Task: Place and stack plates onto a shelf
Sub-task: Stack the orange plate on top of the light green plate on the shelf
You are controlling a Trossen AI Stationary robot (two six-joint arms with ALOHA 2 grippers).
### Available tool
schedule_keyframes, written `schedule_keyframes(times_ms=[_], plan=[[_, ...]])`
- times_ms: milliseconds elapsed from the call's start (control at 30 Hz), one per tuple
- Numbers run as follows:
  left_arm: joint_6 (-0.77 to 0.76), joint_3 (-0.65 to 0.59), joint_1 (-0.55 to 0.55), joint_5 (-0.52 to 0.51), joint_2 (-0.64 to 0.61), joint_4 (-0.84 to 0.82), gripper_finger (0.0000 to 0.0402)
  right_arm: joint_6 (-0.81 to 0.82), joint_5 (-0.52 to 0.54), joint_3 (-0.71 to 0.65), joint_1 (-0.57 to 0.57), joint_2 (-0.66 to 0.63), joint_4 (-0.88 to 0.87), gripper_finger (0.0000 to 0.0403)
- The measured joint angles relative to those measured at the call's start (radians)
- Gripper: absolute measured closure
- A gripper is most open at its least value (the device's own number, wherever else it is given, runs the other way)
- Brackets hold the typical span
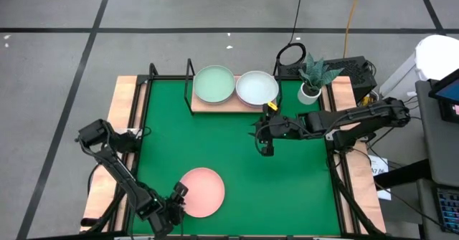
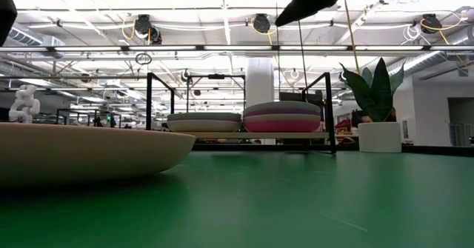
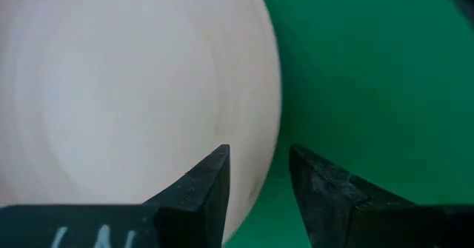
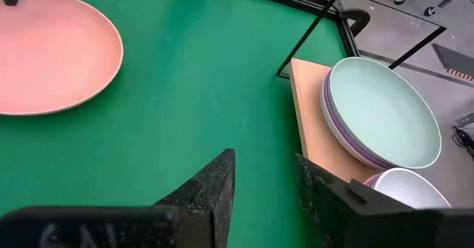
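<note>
Left gripper (image 1: 177,197): we hover it, narrowly parted and empty, over the salmon plate's (image 1: 201,191) rim, lined up to grasp.
Salmon plate: we find it near the mat's (image 1: 301,190) front edge, not yet stacked.
Right gripper (image 1: 267,145): parted slightly, empty, waiting just before the shelf (image 1: 215,105).
Shelf: at the mat's back edge; mint-topped stack (image 1: 214,84) beside white-topped stack (image 1: 257,87).
Obstacles: potted plant (image 1: 311,79) at the back right corner; we judge the way clear.

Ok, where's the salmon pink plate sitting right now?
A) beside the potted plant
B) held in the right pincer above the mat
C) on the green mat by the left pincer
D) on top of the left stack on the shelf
C: the salmon pink plate lies flat on the green mat, its edge by the open left pincer; the right pincer, open, holds nothing.
</note>
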Motion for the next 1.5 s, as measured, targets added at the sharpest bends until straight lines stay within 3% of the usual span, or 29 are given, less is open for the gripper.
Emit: schedule_keyframes(times_ms=[133,433,833,1133,1333,1500], plan=[[0.040,0.000,0.000,-0.037,0.019,0.001,0.0284,-0.002,0.000,0.000,0.000,0.000,0.000,0.0282],[0.084,0.000,-0.004,-0.059,0.024,-0.002,0.0387,-0.003,0.000,0.000,0.000,0.000,0.000,0.0282],[0.265,0.003,0.035,-0.152,-0.041,-0.019,0.0391,-0.003,-0.001,0.000,0.000,0.000,0.000,0.0282],[0.482,0.003,0.203,-0.233,-0.219,-0.089,0.0391,0.012,0.002,0.000,0.000,0.000,-0.028,0.0282],[0.669,0.003,0.381,-0.270,-0.301,-0.077,0.0391,0.119,0.065,0.000,0.006,-0.021,-0.087,0.0283],[0.814,0.003,0.547,-0.269,-0.325,-0.063,0.0391,0.181,0.109,0.000,0.038,-0.067,-0.105,0.0307]])
